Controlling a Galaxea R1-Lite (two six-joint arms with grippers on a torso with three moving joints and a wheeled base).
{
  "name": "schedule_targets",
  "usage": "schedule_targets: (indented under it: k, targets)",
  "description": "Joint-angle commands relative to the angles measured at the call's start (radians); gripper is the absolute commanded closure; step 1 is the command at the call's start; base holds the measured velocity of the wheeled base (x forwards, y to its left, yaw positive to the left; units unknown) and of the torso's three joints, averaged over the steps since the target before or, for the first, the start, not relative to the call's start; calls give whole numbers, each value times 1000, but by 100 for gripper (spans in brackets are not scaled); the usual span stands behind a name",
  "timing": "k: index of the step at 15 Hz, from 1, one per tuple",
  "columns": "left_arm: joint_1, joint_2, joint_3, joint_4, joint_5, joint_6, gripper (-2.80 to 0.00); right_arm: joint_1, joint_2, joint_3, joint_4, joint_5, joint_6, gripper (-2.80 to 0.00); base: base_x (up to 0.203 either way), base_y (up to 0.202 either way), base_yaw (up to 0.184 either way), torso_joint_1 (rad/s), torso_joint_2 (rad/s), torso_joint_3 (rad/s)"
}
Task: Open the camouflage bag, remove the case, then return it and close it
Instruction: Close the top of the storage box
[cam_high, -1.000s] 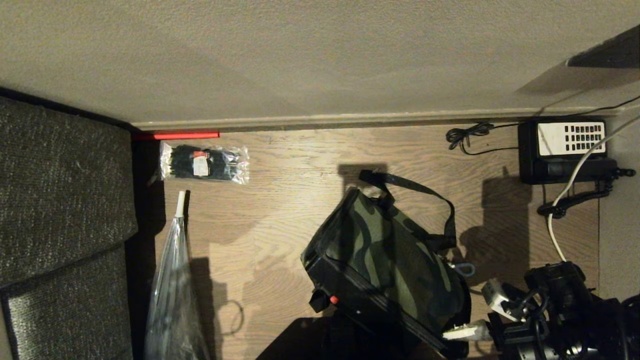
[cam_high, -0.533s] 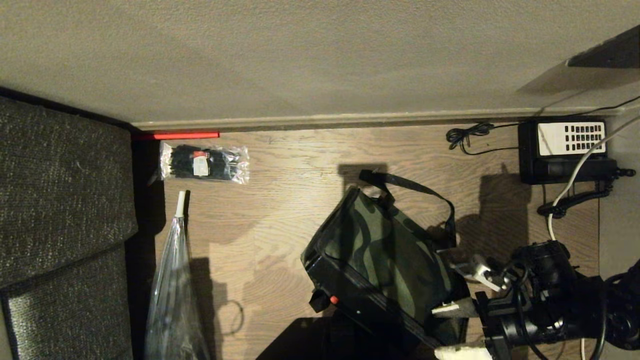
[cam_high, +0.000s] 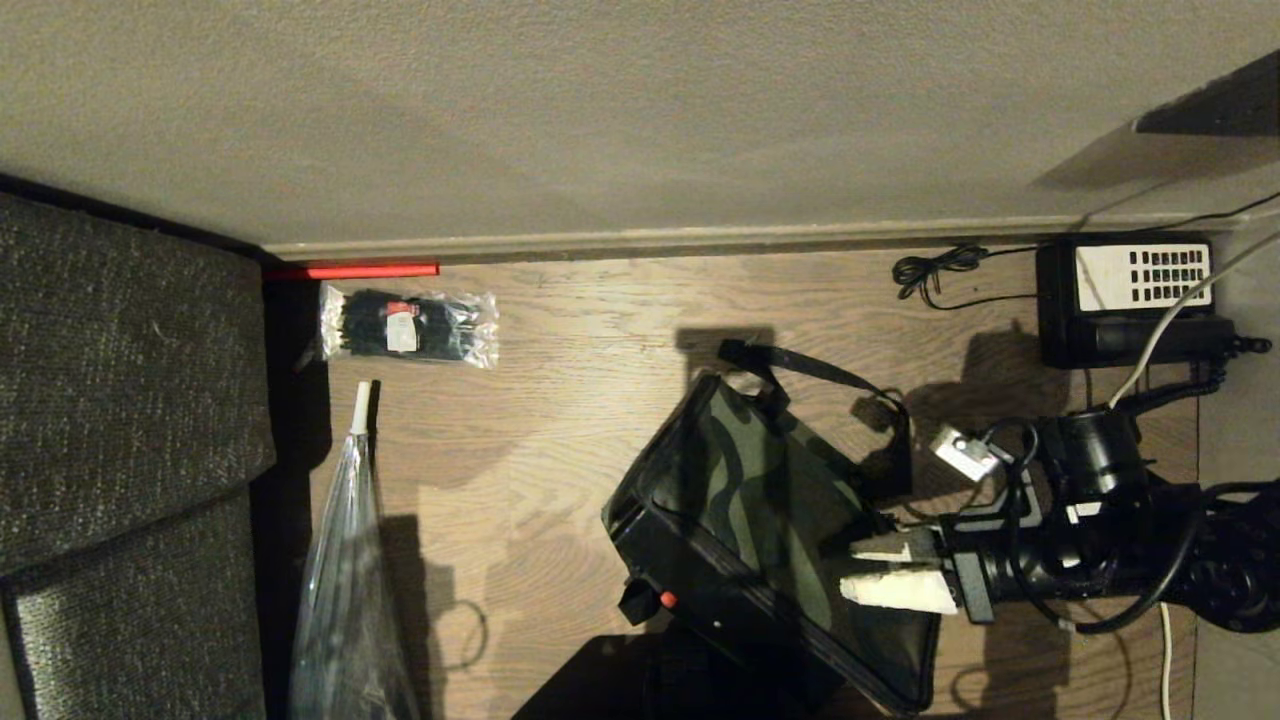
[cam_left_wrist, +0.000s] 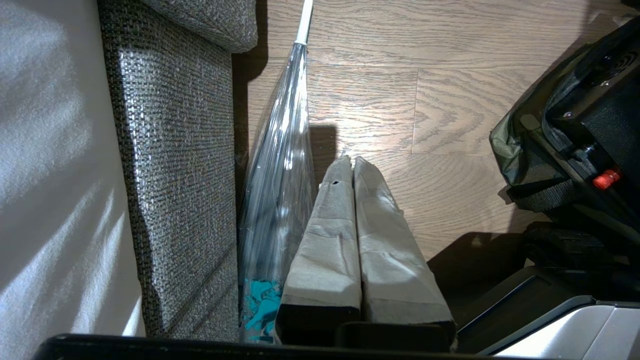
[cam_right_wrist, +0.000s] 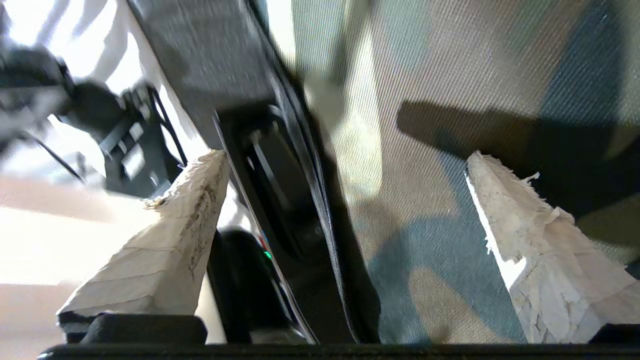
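My right gripper (cam_high: 868, 570) stands with its jaws spread wide and holds nothing; its two white-wrapped fingers (cam_high: 895, 590) lie level over the near right corner of the camouflage bag (cam_high: 770, 520), pointing across its top; in the right wrist view the bag's camouflage cloth (cam_right_wrist: 450, 150) fills the space between the fingers, with the black edge band running past one fingertip. The bag lies closed on the wooden floor (cam_high: 580, 400), tilted on a diagonal, its black strap (cam_high: 830, 375) looped on the far side. My left gripper (cam_left_wrist: 353, 162) hangs parked beside a clear folded umbrella (cam_left_wrist: 280, 170), fingers pressed together, empty. A black desk phone (cam_high: 1130, 295) sits by the wall; a packet of black cable ties (cam_high: 408, 326) lies well apart at far left.
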Motion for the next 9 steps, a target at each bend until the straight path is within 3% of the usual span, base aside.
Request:
schedule_targets:
  k: [1,3,5,7,9]
  targets:
    - [0,-2,3,0,0,-1,0,1,-22,-51,-7,2,145,-280,0,0,0,0,0,0]
    - [0,-2,3,0,0,-1,0,30,-31,-51,-10,-20,223,-280,0,0,0,0,0,0]
    - [0,-2,3,-1,0,-1,0,91,-32,-50,-2,-140,290,-280,0,0,0,0,0,0]
    - [0,-2,3,0,0,-1,0,173,-28,-65,-8,-270,415,-280,0,0,0,0,0,0]
    - [0,-2,3,-1,0,-1,0,216,-30,-66,-3,-328,464,-280,0,0,0,0,0,0]
